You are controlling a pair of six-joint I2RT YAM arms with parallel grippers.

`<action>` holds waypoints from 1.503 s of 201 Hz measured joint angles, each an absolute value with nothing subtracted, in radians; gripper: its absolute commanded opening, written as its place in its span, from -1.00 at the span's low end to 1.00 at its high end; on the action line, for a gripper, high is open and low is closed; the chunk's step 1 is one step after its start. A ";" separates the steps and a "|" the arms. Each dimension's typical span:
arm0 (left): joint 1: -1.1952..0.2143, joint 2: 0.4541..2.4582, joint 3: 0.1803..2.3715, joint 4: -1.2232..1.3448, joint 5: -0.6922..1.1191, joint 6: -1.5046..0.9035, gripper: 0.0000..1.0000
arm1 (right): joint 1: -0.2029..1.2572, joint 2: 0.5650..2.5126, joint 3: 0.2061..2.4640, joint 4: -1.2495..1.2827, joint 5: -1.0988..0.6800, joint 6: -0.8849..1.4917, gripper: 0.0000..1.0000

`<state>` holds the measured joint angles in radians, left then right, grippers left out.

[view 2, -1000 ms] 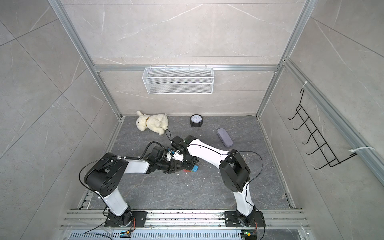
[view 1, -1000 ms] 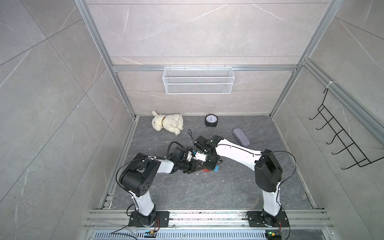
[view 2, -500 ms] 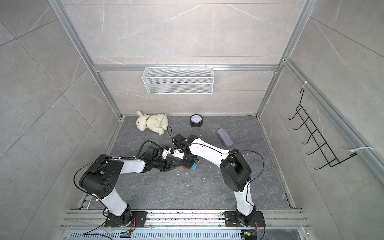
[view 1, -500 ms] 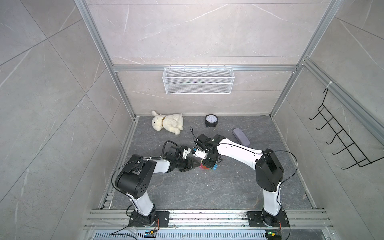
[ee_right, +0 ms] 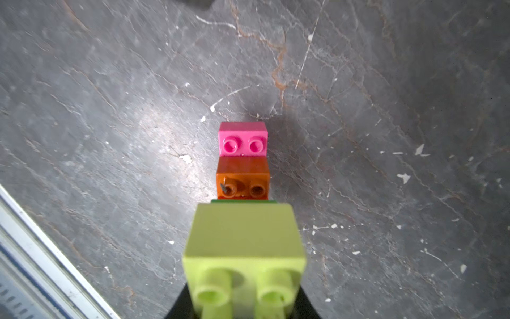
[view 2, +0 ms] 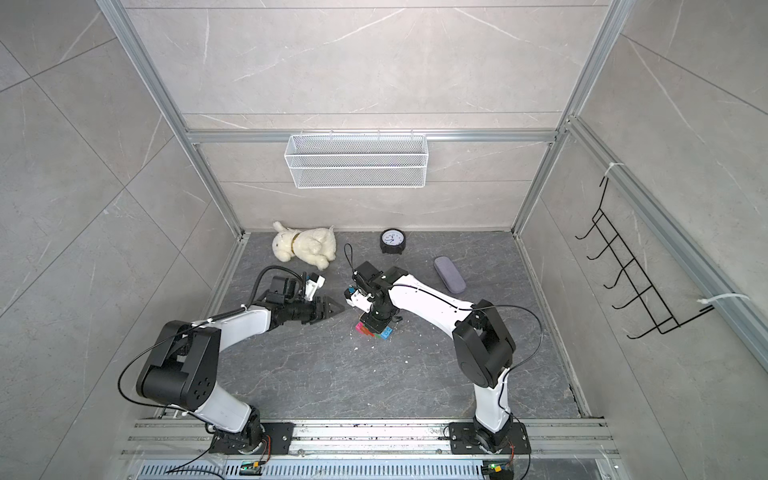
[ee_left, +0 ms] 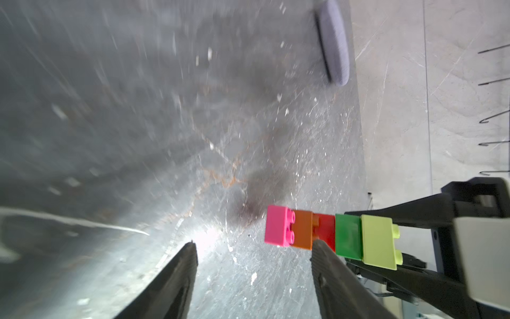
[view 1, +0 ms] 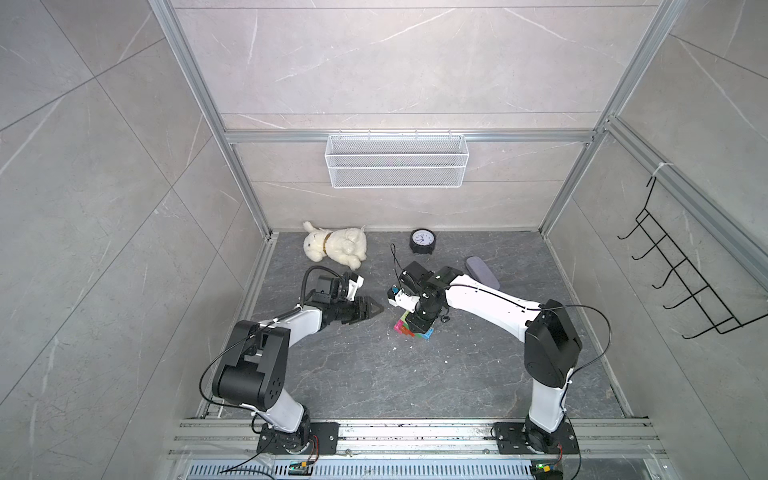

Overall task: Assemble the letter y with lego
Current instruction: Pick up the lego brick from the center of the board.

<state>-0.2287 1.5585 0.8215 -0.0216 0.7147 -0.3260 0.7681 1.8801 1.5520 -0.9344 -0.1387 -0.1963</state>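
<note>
My right gripper (view 1: 419, 321) points down at the floor and is shut on the letter y (view 1: 410, 329), joined lego. In the right wrist view the yellow-green brick (ee_right: 244, 234) sits between the jaws, then a green sliver (ee_right: 242, 201), orange (ee_right: 242, 176) and pink (ee_right: 242, 138) nearest the floor. The left wrist view shows the row from the side: pink (ee_left: 277, 227), orange, red (ee_left: 327, 230), green, yellow-green (ee_left: 378, 241). A blue brick (view 2: 387, 332) peeks out in both top views. My left gripper (view 1: 376, 309) (ee_left: 254, 243) stands open and empty, left of the bricks and apart from them.
A plush dog (view 1: 334, 249), a black clock (view 1: 422, 241) and a grey case (view 1: 482, 272) lie towards the back wall. A white wire basket (view 1: 395, 160) hangs on that wall and a black hook rack (view 1: 681, 282) on the right wall. White specks dot the floor.
My left gripper has opened and drawn back to the left, away from the bricks it was close against. The right gripper still holds the joined bricks at about the same spot.
</note>
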 measured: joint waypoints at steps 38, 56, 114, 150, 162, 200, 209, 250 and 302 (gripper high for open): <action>-0.196 1.461 0.970 -0.225 0.714 0.020 0.49 | 0.741 1.794 1.485 -0.866 -0.257 -0.107 -0.43; -0.197 1.419 1.017 -0.319 0.735 0.203 0.53 | 0.720 1.768 1.455 -0.829 -0.328 -0.048 -0.42; -0.206 1.351 1.048 -0.567 0.824 0.756 0.64 | 0.680 1.750 1.361 -0.666 -0.506 0.145 -0.43; -0.264 1.356 1.019 -0.580 0.817 0.970 0.74 | 0.672 1.749 1.344 -0.593 -0.571 0.248 -0.43; -0.282 1.361 1.001 -0.557 0.809 0.997 0.77 | 0.667 1.747 1.341 -0.575 -0.587 0.278 -0.43; -0.319 1.378 0.953 -0.478 0.781 1.033 0.84 | 0.650 1.745 1.340 -0.526 -0.627 0.365 -0.43; -0.325 1.382 0.953 -0.461 0.779 1.035 0.84 | 0.646 1.745 1.340 -0.516 -0.632 0.382 -0.43; -0.363 1.385 0.939 -0.371 0.758 1.033 0.84 | 0.641 1.745 1.340 -0.474 -0.656 0.439 -0.43; -0.389 1.406 0.923 -0.299 0.734 1.015 0.84 | 0.641 1.745 1.340 -0.450 -0.683 0.476 -0.42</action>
